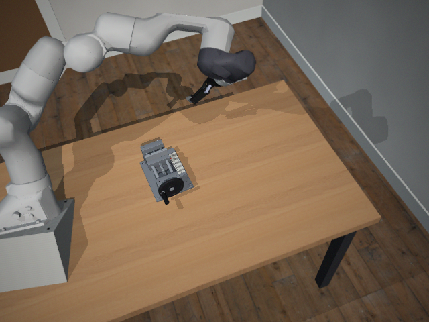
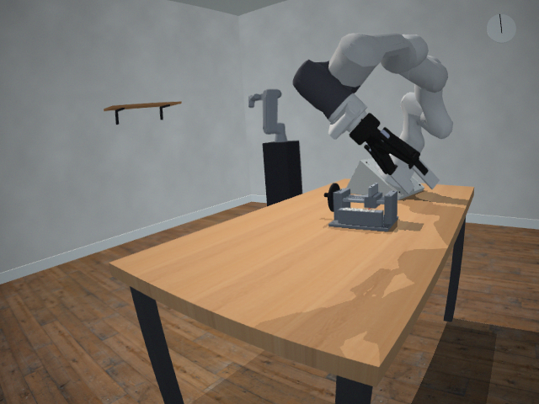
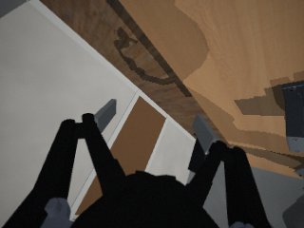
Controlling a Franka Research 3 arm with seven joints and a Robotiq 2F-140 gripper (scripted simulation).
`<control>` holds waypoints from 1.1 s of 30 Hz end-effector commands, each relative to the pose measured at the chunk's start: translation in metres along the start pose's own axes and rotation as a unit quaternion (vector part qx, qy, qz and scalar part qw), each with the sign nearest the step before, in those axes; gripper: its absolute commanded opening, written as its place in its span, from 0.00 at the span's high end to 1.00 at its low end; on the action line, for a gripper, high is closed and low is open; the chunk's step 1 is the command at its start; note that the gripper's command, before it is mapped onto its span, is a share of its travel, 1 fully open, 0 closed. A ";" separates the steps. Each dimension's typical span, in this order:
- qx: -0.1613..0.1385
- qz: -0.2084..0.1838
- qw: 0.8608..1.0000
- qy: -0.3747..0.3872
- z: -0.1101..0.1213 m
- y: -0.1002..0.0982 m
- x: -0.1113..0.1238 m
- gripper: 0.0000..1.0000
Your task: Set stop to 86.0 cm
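A small grey stop fixture (image 1: 165, 171) stands on the wooden table, left of its middle. Its black handwheel (image 1: 169, 187) with a short crank handle (image 1: 165, 199) faces the table's front. In the exterior view the fixture (image 2: 363, 209) shows side on, with the handwheel (image 2: 332, 196) at its left end. My gripper (image 1: 195, 97) is open and empty. It hangs high above the table's far edge, well away from the fixture, and shows in the exterior view (image 2: 408, 162) too. In the wrist view the open fingers frame the floor and wall; a corner of the fixture (image 3: 294, 119) is at the right edge.
The robot base block (image 1: 33, 249) stands at the table's left end. A grey wall (image 1: 346, 51) runs along the right. A second small arm on a black pedestal (image 2: 280, 167) stands behind the table, and a wall shelf (image 2: 141, 106) hangs at the left.
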State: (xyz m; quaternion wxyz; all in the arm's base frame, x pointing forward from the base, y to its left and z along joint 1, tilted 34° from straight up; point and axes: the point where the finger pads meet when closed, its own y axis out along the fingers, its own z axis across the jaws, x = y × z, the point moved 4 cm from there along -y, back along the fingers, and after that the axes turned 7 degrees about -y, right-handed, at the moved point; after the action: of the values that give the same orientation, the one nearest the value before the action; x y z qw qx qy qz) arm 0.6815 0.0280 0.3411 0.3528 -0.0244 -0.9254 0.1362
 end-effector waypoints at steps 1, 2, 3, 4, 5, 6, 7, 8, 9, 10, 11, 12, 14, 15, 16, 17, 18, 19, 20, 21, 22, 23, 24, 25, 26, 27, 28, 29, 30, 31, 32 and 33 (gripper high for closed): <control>0.000 0.000 1.000 0.000 0.000 0.000 0.000 0.00; 0.000 0.000 1.000 0.000 0.000 0.000 0.000 0.00; 0.000 0.000 1.000 0.000 0.000 0.000 0.000 0.00; 0.000 0.000 1.000 0.000 0.000 0.000 0.000 0.00; 0.000 0.000 1.000 0.000 0.000 0.000 0.000 0.00; 0.000 0.000 1.000 0.000 0.000 0.000 0.000 0.00; 0.000 0.000 1.000 0.000 0.000 0.000 0.000 0.00; 0.000 0.000 1.000 0.000 0.000 0.000 0.000 0.00; 0.000 0.000 1.000 0.000 0.000 -0.001 0.000 0.00; 0.000 0.000 1.000 0.000 -0.001 -0.002 0.001 0.00; 0.000 0.000 1.000 0.000 -0.002 -0.003 0.003 0.00; 0.000 0.000 1.000 0.000 -0.003 -0.006 0.005 0.00; 0.000 0.000 1.000 0.000 -0.007 -0.015 0.013 0.00; 0.000 0.000 1.000 0.000 -0.010 -0.021 0.018 0.00; 0.000 0.000 1.000 0.000 -0.013 -0.027 0.023 0.00; 0.000 0.000 1.000 0.000 -0.016 -0.033 0.029 0.00; 0.000 0.000 1.000 0.000 -0.019 -0.040 0.034 0.00; 0.000 0.000 1.000 0.000 -0.022 -0.046 0.040 0.00; 0.000 0.000 1.000 0.000 -0.025 -0.053 0.045 0.00; 0.000 0.000 1.000 0.000 -0.028 -0.059 0.051 0.00; 0.000 0.000 1.000 0.000 -0.030 -0.064 0.056 0.00; 0.000 0.000 1.000 0.000 -0.030 -0.064 0.056 0.00; 0.000 0.000 1.000 0.000 -0.030 -0.064 0.056 0.00; 0.000 0.000 1.000 0.000 -0.033 -0.070 0.060 0.00; 0.000 0.000 1.000 0.000 -0.035 -0.075 0.065 0.00; 0.000 0.000 1.000 0.000 -0.038 -0.079 0.069 0.00; 0.000 0.000 1.000 0.000 -0.039 -0.084 0.072 0.00; 0.000 0.000 1.000 0.000 -0.041 -0.087 0.076 0.00; 0.000 0.000 1.000 0.000 -0.043 -0.090 0.078 0.00; 0.000 0.000 1.000 0.000 -0.044 -0.093 0.081 0.00; 0.000 0.000 1.000 0.000 -0.045 -0.095 0.083 0.00; 0.000 0.000 1.000 0.000 -0.046 -0.097 0.084 0.00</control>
State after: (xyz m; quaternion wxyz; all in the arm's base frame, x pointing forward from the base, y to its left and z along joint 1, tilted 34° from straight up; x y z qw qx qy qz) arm 0.6602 -0.0412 0.4453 0.3278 -0.0354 -0.9337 0.1394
